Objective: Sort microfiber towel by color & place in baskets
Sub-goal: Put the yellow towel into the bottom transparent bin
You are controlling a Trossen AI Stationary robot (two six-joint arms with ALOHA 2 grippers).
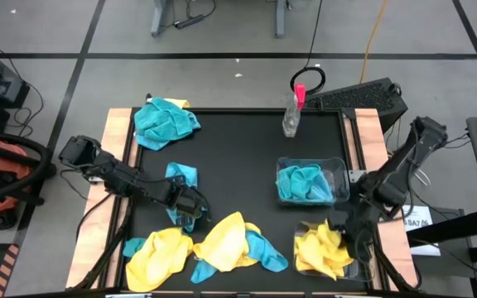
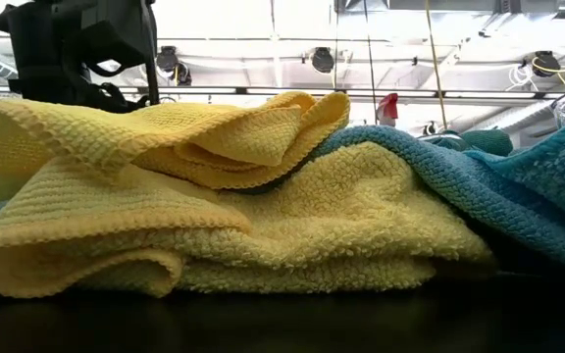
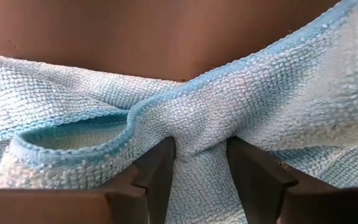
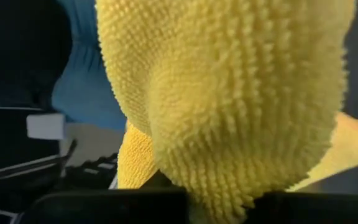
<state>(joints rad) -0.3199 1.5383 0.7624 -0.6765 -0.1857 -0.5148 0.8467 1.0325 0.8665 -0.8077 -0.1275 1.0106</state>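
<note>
My left gripper (image 1: 190, 207) is shut on a light blue towel (image 1: 180, 178) at the table's left middle. My right gripper (image 1: 346, 236) is at the near clear basket (image 1: 305, 265) of yellow towels (image 1: 323, 252), shut on a yellow towel (image 4: 229, 112) that fills its wrist view. The far clear basket (image 1: 338, 161) holds blue towels (image 1: 305, 184). Another blue towel (image 1: 164, 122) lies at the far left. Two yellow towels (image 1: 160, 257) (image 1: 228, 240) and a blue one (image 1: 265, 252) lie in a heap at the near edge. My left gripper pinches a bunched fold of the blue towel (image 3: 197, 140) between its two fingers (image 3: 160, 168); the hemmed edge (image 3: 73, 140) curls beside them. The towel's far part lies on the table. My right gripper has a bunched part of the yellow towel (image 4: 219, 196) between its fingers. The cloth hides the fingertips, and it bulges out in front of them over the near basket.
A clear spray bottle with a pink top (image 1: 292, 112) stands at the far middle of the black mat. Wooden strips (image 1: 114, 149) (image 1: 369, 141) edge the mat left and right. In the low view the yellow (image 2: 214, 206) and blue (image 2: 518, 186) towels of the heap block the table.
</note>
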